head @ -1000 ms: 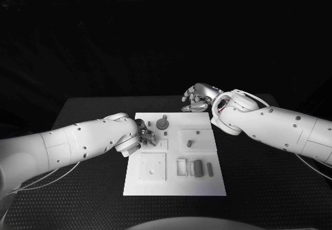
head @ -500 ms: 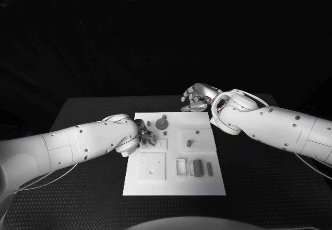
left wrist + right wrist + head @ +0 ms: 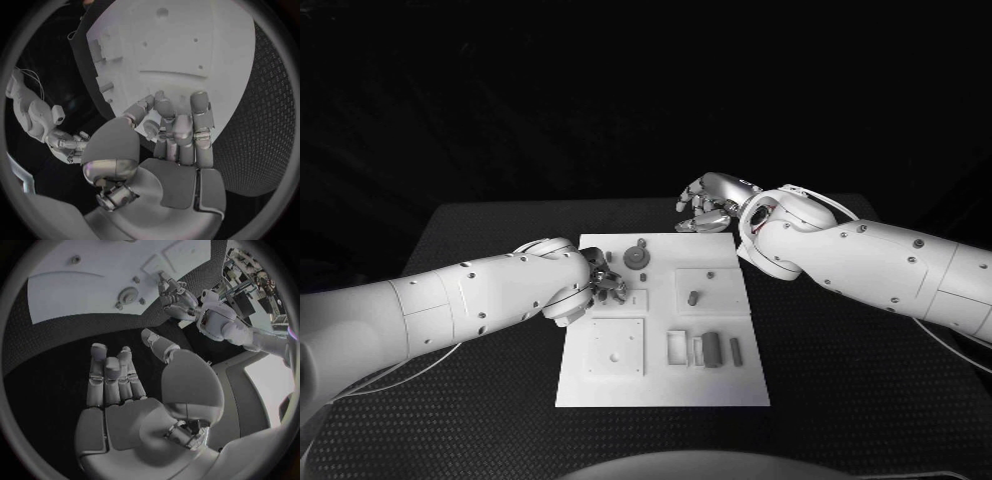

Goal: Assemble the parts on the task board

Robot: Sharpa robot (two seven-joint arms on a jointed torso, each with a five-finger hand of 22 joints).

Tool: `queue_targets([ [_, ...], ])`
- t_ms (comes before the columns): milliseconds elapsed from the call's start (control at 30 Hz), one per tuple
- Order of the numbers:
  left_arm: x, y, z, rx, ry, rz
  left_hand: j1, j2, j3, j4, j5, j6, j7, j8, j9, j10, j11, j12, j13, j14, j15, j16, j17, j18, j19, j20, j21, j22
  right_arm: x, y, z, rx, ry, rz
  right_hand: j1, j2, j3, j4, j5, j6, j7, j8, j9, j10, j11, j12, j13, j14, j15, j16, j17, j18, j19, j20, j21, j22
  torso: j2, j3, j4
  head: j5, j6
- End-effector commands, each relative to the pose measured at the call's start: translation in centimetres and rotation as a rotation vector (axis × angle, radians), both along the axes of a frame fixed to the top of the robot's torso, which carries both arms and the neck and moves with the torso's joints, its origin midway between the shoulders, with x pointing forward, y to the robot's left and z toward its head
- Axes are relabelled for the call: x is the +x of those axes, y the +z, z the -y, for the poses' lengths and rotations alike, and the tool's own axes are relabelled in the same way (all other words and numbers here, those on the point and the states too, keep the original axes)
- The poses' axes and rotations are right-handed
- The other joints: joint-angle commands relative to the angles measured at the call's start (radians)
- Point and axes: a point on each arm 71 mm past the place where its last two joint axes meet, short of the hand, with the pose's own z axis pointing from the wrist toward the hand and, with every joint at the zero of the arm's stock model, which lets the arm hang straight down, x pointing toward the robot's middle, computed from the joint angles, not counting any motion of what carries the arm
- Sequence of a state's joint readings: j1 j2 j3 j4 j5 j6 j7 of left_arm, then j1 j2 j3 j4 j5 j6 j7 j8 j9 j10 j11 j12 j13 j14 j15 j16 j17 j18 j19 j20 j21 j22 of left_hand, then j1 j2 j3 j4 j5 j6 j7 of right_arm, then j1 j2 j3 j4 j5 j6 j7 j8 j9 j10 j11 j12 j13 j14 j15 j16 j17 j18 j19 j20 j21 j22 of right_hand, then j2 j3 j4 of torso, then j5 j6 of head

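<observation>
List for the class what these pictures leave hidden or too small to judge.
- Head view: the silver left hand covers the white task board beneath; any part held cannot be told.
- Head view: the small grey bar-shaped parts are too small to identify.

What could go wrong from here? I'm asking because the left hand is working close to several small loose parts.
1. The left hand sits low over the task board, its fingers curled close together; whether they hold a part cannot be told, so a weak pinch might drop one.
2. The round part stands just beyond that hand, so a sweep could knock it.
3. The right hand hovers past the board's far edge, too far off to steady anything.
</observation>
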State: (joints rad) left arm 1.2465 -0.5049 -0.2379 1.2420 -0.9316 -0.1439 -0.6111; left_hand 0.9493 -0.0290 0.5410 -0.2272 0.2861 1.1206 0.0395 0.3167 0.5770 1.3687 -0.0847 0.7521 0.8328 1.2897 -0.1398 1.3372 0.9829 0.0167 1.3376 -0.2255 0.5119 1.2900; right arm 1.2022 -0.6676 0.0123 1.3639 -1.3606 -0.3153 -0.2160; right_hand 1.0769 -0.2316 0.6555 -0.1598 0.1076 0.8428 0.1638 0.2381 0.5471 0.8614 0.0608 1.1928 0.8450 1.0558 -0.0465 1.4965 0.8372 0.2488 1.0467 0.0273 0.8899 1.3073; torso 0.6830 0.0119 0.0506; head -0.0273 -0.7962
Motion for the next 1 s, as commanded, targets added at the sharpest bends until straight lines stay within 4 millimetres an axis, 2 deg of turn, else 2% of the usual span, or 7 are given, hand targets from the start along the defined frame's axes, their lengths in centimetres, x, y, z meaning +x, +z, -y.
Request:
queue_targets([
  [33, 0.09, 0.10, 0.33, -0.013, -0.017, 0.023, -0.005, 0.012, 0.013, 0.022, 0.018, 0.061, -0.029, 0.111, 0.109, 0.002, -0.010, 0.005, -0.009, 0.040, -0.061, 0.012, -0.002, 0.008, 0.051, -0.046, -0.002, 0.005, -0.05, -0.02, -0.16, -0.005, 0.013, -0.007, -0.002, 0.010, -0.003, 0.001, -0.003, -0.002, 0.008, 0.001, -0.001, -0.005, 0.001, 0.004, 0.000, -0.007, 0.001, 0.000, 0.001, 0.013, -0.007, 0.000, -0.006, 0.016, 0.000, -0.0001, 0.0003, 0.001, -0.001],
  [100, 0.13, 0.11, 0.38, -0.012, -0.020, 0.030, -0.013, 0.016, 0.011, 0.018, 0.031, 0.063, -0.030, 0.119, 0.109, 0.009, -0.009, 0.007, -0.018, 0.039, -0.059, 0.018, -0.004, 0.007, 0.051, -0.046, -0.001, 0.010, -0.04, -0.03, -0.15, -0.005, 0.013, -0.008, -0.002, 0.010, -0.003, 0.001, -0.003, -0.002, 0.008, 0.001, -0.001, -0.005, 0.001, 0.004, 0.000, -0.007, 0.001, 0.000, 0.001, 0.013, -0.007, 0.000, -0.006, 0.016, 0.000, -0.0002, 0.0007, 0.001, -0.001],
  [267, 0.05, -0.01, 0.46, -0.009, -0.035, 0.017, -0.022, 0.026, 0.009, 0.015, 0.040, 0.068, -0.032, 0.128, 0.108, 0.017, -0.010, 0.009, -0.028, 0.044, -0.058, 0.031, 0.006, 0.005, 0.053, -0.045, 0.000, 0.015, -0.03, -0.06, -0.07, -0.008, 0.011, -0.010, -0.003, 0.010, -0.003, 0.002, -0.004, -0.002, 0.008, 0.001, -0.001, -0.005, 0.001, 0.004, 0.000, -0.007, 0.001, 0.000, 0.001, 0.013, -0.008, 0.000, -0.006, 0.016, 0.000, -0.0004, 0.0003, 0.001, 0.000],
  [467, -0.07, -0.11, 0.48, -0.003, -0.054, -0.001, -0.037, 0.050, 0.010, 0.007, 0.048, 0.069, -0.033, 0.133, 0.104, 0.021, -0.010, 0.011, -0.042, 0.042, -0.058, 0.041, 0.006, 0.004, 0.052, -0.044, 0.000, 0.022, -0.05, -0.09, -0.08, -0.011, 0.014, -0.015, -0.003, 0.010, -0.004, 0.002, -0.003, -0.002, 0.008, 0.001, -0.002, -0.005, 0.001, 0.004, 0.000, -0.008, 0.001, 0.000, 0.001, 0.013, -0.008, 0.000, -0.007, 0.016, 0.000, -0.0005, 0.0005, 0.002, -0.002],
  [1000, -0.31, -0.13, 0.25, 0.037, -0.095, 0.000, -0.044, 0.059, 0.013, -0.007, 0.058, 0.071, -0.034, 0.137, 0.100, 0.024, -0.010, 0.015, -0.052, 0.044, -0.057, 0.050, 0.011, 0.002, 0.052, -0.043, -0.001, 0.026, -0.08, -0.14, 0.00, -0.015, 0.017, -0.021, -0.005, 0.011, -0.004, 0.003, -0.004, -0.002, 0.009, 0.001, -0.002, -0.006, 0.001, 0.005, 0.000, -0.008, 0.001, 0.000, 0.001, 0.013, -0.009, 0.001, -0.007, 0.016, 0.000, -0.0001, 0.0008, 0.000, -0.007],
])
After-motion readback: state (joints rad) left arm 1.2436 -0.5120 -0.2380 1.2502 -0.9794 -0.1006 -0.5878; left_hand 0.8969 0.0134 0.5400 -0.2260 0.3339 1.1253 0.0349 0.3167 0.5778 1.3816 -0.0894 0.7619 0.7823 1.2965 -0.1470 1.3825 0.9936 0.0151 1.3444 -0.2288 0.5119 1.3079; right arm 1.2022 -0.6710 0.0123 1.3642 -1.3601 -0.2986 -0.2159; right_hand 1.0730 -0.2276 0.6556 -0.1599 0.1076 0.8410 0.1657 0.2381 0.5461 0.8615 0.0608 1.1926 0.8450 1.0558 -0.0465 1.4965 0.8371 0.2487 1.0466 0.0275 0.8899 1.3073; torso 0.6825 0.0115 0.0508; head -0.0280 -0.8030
